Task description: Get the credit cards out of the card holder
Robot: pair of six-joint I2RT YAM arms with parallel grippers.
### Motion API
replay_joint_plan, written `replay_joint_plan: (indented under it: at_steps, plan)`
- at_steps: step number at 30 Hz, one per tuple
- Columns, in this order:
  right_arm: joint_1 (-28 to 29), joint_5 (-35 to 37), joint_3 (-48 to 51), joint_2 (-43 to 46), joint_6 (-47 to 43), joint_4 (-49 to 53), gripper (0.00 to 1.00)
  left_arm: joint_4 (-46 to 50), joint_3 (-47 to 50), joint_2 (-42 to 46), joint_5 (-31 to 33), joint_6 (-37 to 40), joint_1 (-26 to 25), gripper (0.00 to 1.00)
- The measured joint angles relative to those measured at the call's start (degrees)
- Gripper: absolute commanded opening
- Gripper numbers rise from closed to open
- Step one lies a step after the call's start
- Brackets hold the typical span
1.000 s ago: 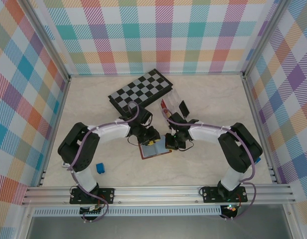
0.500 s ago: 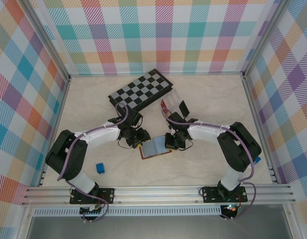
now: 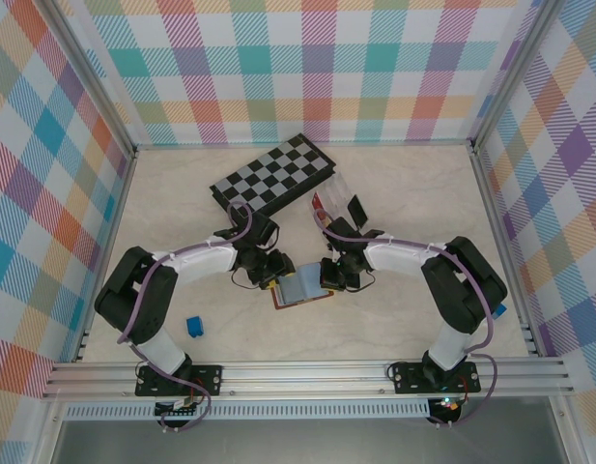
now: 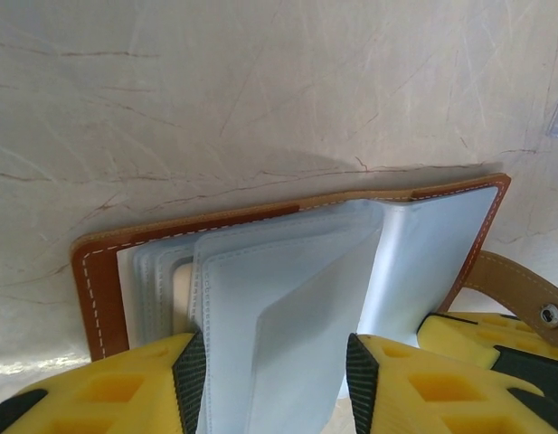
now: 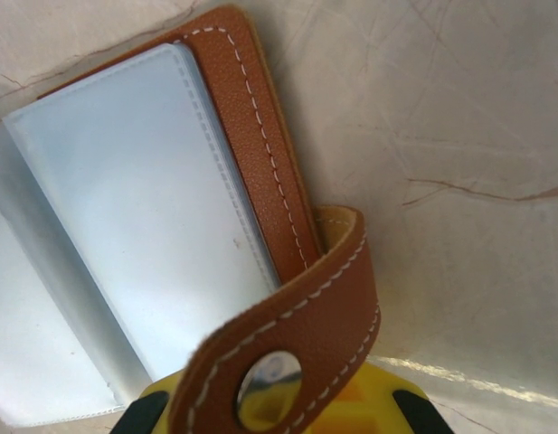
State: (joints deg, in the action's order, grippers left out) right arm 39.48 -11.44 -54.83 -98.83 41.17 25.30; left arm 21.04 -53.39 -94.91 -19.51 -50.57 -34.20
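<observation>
The holder [image 3: 299,288] lies open at desk [image 3: 394,193] centre. The right gripper [image 3: 328,276], at its 3 o'clock, clamps the tab [image 5: 288,334] as an anchor. The left gripper [image 3: 276,275], at 9 o'clock, straddles the sleeves [image 4: 279,298] half open.

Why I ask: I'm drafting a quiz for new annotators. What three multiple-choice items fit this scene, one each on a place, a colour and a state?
1. Where is the chessboard relative to the card holder? A) behind it, farther back B) underneath it C) in front of it
2. What colour is the small block at front left? A) red B) blue C) green
3. The card holder is: A) snapped shut B) lying open C) standing on edge

Key: 1 A, the top view shows it beyond the holder; 2 B, it is plainly blue; 3 B, its pale sleeves fan out and the snap tab is unfastened.
</observation>
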Motion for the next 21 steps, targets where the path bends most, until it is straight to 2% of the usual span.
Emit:
replay_joint_plan:
  at_steps: [21]
  plan:
    - [0.0, -0.2, 0.0, -0.1, 0.0, 0.0, 0.03, -5.2, -1.7, -4.4, -6.8, 0.0, -0.8, 0.46]
